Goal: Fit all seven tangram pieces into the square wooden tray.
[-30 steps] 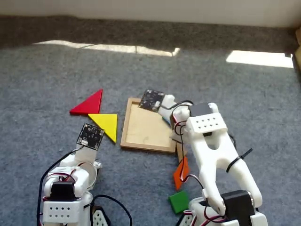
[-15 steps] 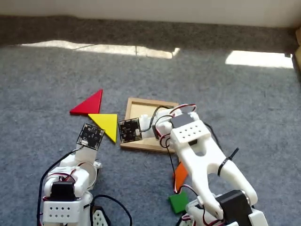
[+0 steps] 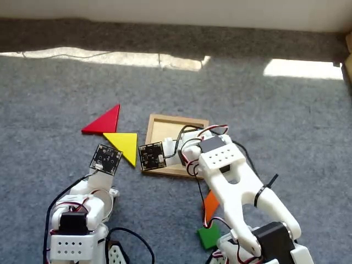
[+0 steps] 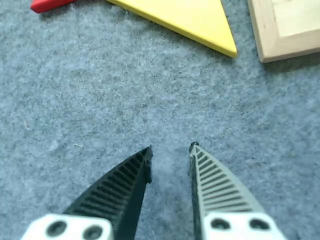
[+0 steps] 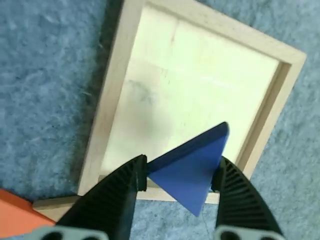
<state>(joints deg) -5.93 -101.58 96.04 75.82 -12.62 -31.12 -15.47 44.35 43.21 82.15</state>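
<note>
Tray (image 3: 164, 133) sits mid-frame on the carpet (image 3: 264, 110). Left of it are the upper triangle (image 3: 106, 123) and the lower triangle (image 3: 126, 144), tips touching. The right end effector (image 5: 181, 167) has a third triangle (image 5: 192, 160) between its opening jaws over the tray's rim. Lower right of the tray lies a slanted piece (image 3: 212, 203), with a square piece (image 3: 209, 235) below that. The left end effector (image 4: 170, 152) hangs over carpet near the lower triangle.

Worktop (image 4: 75, 100): covered in grey-blue short-pile cloth; rough, fuzzy, matt.
Wooden tray (image 5: 107, 95): pale bare wood, matt, faint smudges on the base panel.
Blue triangle (image 5: 192, 160) and yellow triangle (image 4: 185, 17): smooth, painted-looking faces with a low sheen.
Left gripper (image 4: 170, 150) and right gripper (image 5: 181, 167): hard matt plastic, inner faces ribbed.
</note>
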